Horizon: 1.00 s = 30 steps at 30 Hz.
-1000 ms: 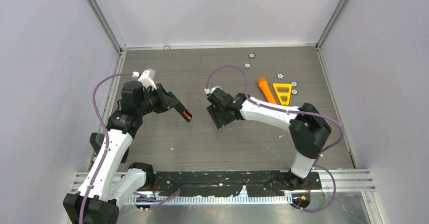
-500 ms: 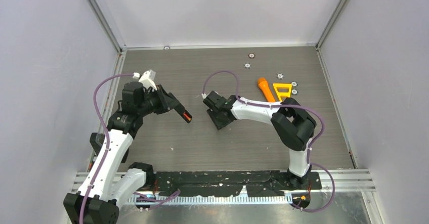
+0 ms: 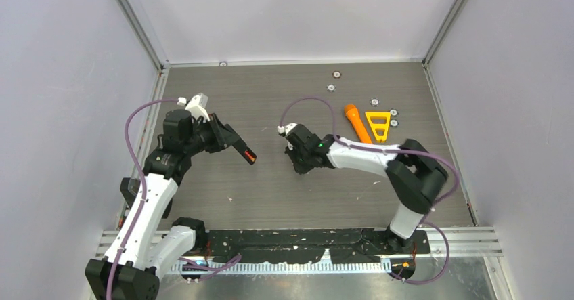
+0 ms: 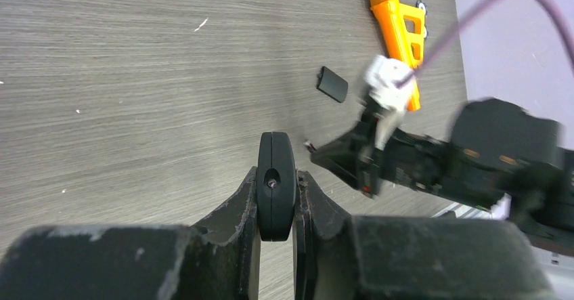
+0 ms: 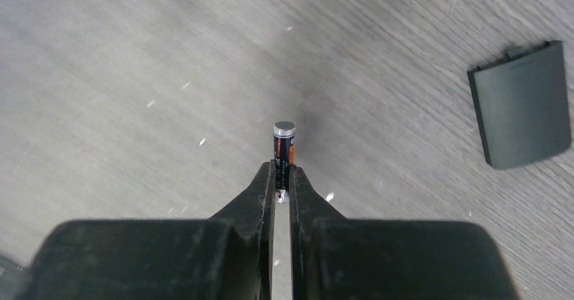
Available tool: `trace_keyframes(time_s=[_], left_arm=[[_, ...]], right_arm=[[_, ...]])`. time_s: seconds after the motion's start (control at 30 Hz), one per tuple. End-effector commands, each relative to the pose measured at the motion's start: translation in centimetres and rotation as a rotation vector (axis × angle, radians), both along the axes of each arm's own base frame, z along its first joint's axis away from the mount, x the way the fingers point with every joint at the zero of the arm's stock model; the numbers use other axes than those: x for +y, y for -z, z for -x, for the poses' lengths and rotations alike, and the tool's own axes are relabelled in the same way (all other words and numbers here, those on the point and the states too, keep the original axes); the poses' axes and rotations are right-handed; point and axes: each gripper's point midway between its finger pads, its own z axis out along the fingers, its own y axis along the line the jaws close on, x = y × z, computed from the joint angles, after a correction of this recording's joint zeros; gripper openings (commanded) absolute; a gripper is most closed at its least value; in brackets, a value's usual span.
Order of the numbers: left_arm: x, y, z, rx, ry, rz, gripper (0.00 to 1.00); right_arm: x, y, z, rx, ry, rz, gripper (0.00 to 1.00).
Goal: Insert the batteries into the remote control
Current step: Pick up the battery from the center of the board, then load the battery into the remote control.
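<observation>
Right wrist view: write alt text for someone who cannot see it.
The right gripper pinches a black-and-orange battery between its fingers, silver end pointing away, above a grey table. A flat black cover lies on it at upper right.

Left wrist view: remote control [image 4: 275, 152] shows end-on only, clamped in my left gripper [image 4: 276, 181]. Its length and faces are out of sight. My right arm [image 4: 501, 158], at the right of the frame, is blurred.

Right wrist view: the lower part of the battery [image 5: 284, 141] is buried in my right gripper [image 5: 283, 173]. Label unreadable. Table [image 5: 135, 56] blurred in the upper left.

Top view: battery too small to find. Red speck [image 3: 250, 155] at the remote's tip, cannot tell what.
</observation>
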Motion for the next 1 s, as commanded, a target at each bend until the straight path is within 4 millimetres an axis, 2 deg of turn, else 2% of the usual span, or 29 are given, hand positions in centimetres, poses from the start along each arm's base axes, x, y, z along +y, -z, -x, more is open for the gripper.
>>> trace_keyframes(time_s=[0.0,0.03,0.07,0.1,0.13,0.17,0.2,0.33,0.4,0.47,0.63,0.77,0.87,0.97], left_arm=[[0.7,-2.7,-0.6,-0.102,-0.017,-0.02,0.0],[0.6,-3.0,-0.6,-0.109,-0.009,-0.018,0.0],[0.4,-3.3,-0.6,-0.121,0.008,-0.012,0.0],[0.0,-3.8,-0.6,-0.143,0.034,-0.001,0.0],[-0.7,-4.2,-0.4,-0.164,0.08,0.018,0.0],[-1.4,-4.5,-0.1,-0.186,0.128,0.04,0.0],[-2.2,-4.9,0.3,-0.202,0.185,0.063,0.0],[-4.3,-6.5,1.9,-0.273,0.358,0.134,0.0],[-5.1,-7.4,2.9,-0.307,0.44,0.166,0.0],[-5.7,-7.9,3.9,-0.329,0.516,0.194,0.0],[-6.5,-9.0,5.7,-0.364,0.632,0.24,0.0],[-6.8,-9.5,6.3,-0.372,0.681,0.274,0.0],[-7.1,-9.8,6.5,-0.358,0.709,0.306,0.0],[-7.1,-9.7,6.5,-0.344,0.707,0.317,0.0]], right_arm=[[3.6,-10.4,0.3,-0.241,-0.176,-0.312,0.06],[4.1,-11.2,1.1,-0.257,-0.218,-0.348,0.06],[4.1,-13.3,1.5,-0.309,-0.252,-0.386,0.06],[4.4,-14.0,2.4,-0.323,-0.292,-0.42,0.05],[4.4,-15.9,3.0,-0.366,-0.328,-0.46,0.06],[4.8,-16.6,4.0,-0.374,-0.369,-0.491,0.06],[4.7,-18.2,4.6,-0.41,-0.401,-0.525,0.05],[5.5,-21.3,9.2,-0.37,-0.62,-0.642,0.05],[5.4,-22.4,11.3,-0.301,-0.725,-0.66,0.06],[5.3,-24.3,13.3,-0.255,-0.821,-0.7,0.05],[4.3,-26.9,16.9,-0.18,-0.978,-0.78,0.06],[3.3,-28.7,20.1,-0.089,-1.142,-0.852,0.08],[2.7,-29.2,21.1,-0.048,-1.204,-0.864,0.09],[2.9,-29.3,20.6,-0.077,-1.175,-0.851,0.09]])
